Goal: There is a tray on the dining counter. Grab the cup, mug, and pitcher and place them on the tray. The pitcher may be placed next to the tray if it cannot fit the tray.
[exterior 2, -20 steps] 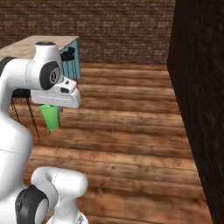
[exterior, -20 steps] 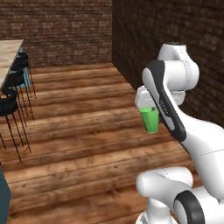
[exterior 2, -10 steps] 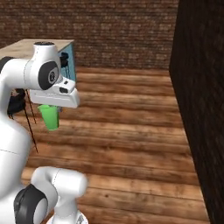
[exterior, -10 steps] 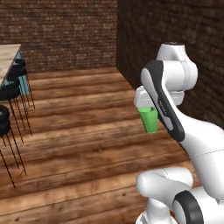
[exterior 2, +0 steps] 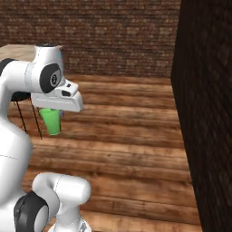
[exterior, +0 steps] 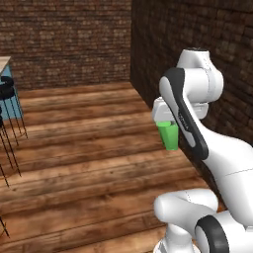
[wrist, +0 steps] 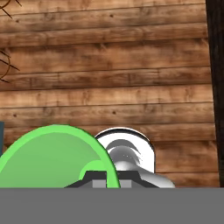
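Observation:
The bright green cup point(exterior: 170, 136) hangs above the wooden floor, gripped at its rim by my gripper point(exterior: 167, 124), which is shut on it. From the other side the cup point(exterior 2: 52, 121) sits just under the hand, with the gripper point(exterior 2: 52, 110) above it. In the hand view the cup's open mouth point(wrist: 48, 157) is at the lower left, and a dark fingertip point(wrist: 99, 177) presses on its rim. A corner of the dining counter point(exterior: 3, 62) shows at the far left and its beige top point(exterior 2: 18, 49) at the back left. The tray, mug and pitcher are out of view.
Black bar stools point(exterior: 7, 92) with thin legs point(exterior 2: 28, 118) stand by the counter. A dark brick wall point(exterior: 197, 29) runs close on the right point(exterior 2: 204, 113). Another brick wall closes the back. Wooden plank floor point(exterior: 89, 148) lies open ahead.
The whole picture has shifted, so the base has driven forward: counter and stools slid left in the left base view. The cup stays held in the same pose.

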